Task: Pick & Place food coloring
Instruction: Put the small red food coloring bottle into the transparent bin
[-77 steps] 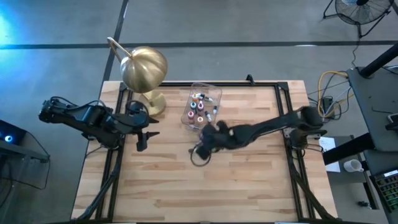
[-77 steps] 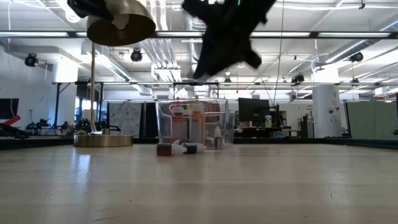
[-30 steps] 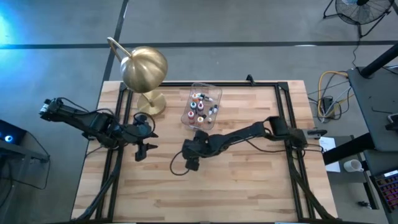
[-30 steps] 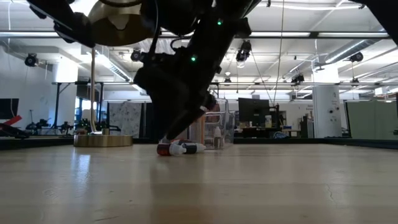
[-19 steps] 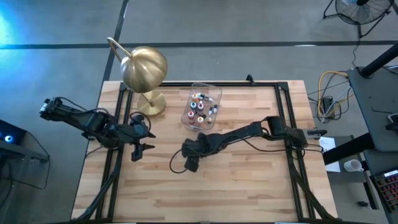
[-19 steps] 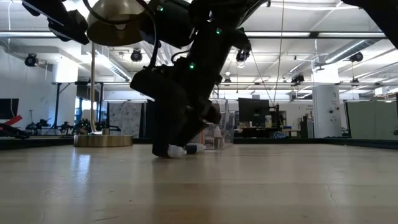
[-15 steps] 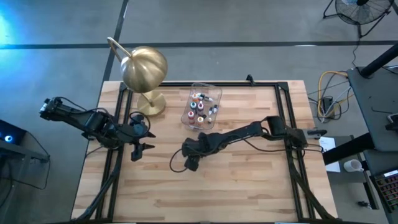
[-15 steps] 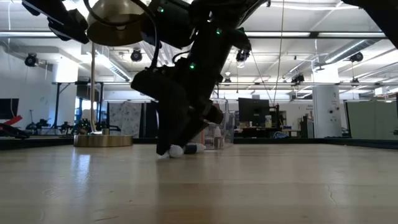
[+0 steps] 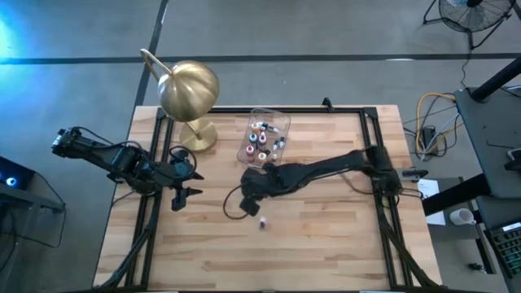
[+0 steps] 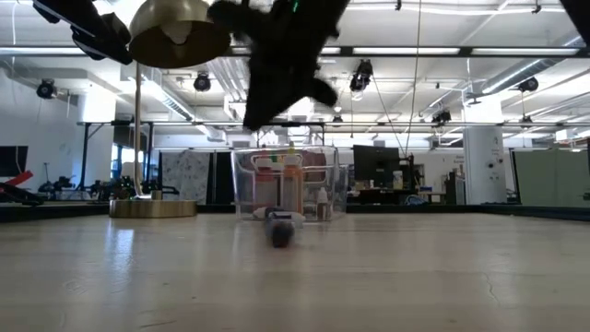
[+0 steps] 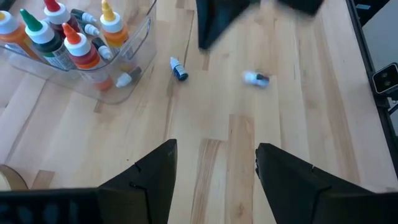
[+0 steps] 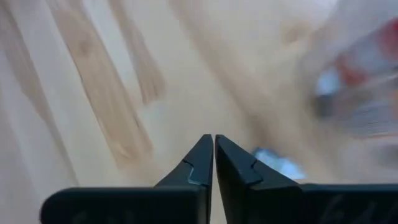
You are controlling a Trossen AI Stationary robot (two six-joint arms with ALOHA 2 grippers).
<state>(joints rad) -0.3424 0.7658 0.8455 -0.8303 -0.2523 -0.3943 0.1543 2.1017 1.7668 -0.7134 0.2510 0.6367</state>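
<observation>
While we are looking down on the wooden table [image 9: 326, 244]:
Right gripper [image 12: 214, 149]: hanging above the boards near the tub; fingers pressed together, gripping nothing
Loose bottle: small dark food coloring bottle [image 9: 262, 221] lying apart on the wood; a second blue-capped bottle [image 11: 179, 70] lying beside the clear plastic rectangular tub [image 9: 264, 138]
Left gripper [image 11: 214, 177]: waiting at the table's left edge; fingers standing wide, empty

Pale wood table [image 9: 326, 236] (matt planks); clear glossy plastic tub [image 9: 281, 122]; polished brass lamp [image 9: 189, 88].
</observation>
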